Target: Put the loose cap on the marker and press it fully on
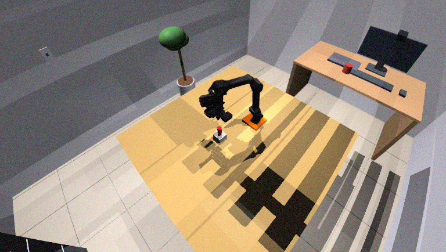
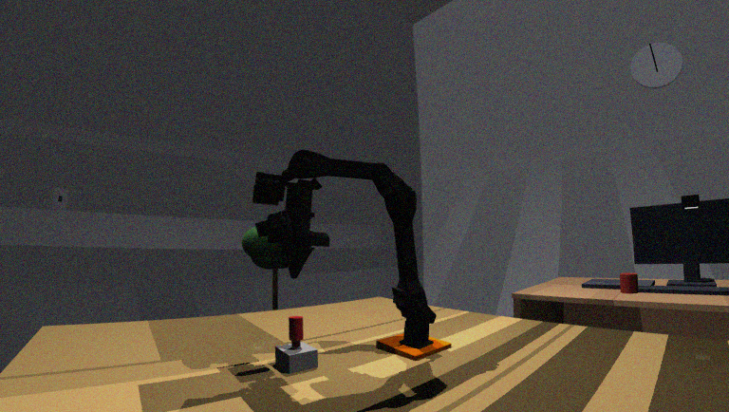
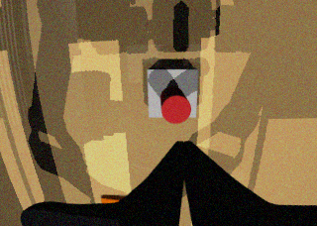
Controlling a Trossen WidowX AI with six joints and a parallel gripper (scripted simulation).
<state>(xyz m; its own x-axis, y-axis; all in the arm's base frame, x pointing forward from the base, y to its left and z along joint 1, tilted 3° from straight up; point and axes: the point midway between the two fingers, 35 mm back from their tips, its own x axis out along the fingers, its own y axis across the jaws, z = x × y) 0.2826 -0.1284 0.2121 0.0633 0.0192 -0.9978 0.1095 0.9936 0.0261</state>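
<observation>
The red cap point(image 1: 219, 129) point(image 2: 295, 327) point(image 3: 176, 109) sits upright on top of the marker point(image 2: 296, 344). A short dark part of the marker shows between the cap and the block in the exterior view. I cannot tell whether the cap is fully clicked on. The grey holder block point(image 1: 219, 138) point(image 2: 296, 359) point(image 3: 154, 110) stands flat on the table with the marker upright in it. My gripper point(image 2: 294, 274) point(image 3: 183, 148) is shut with nothing between the fingertips. It points down and hangs above the cap, apart from it.
The arm's orange base plate point(image 1: 249, 123) point(image 2: 387, 345) is on the table, to the right of the holder block in the top and exterior views. A potted plant point(image 1: 172, 37) stands beyond the table edge. A separate desk point(image 1: 404, 104) with a monitor and a red mug point(image 1: 347, 68) point(image 2: 628, 283) is farther away.
</observation>
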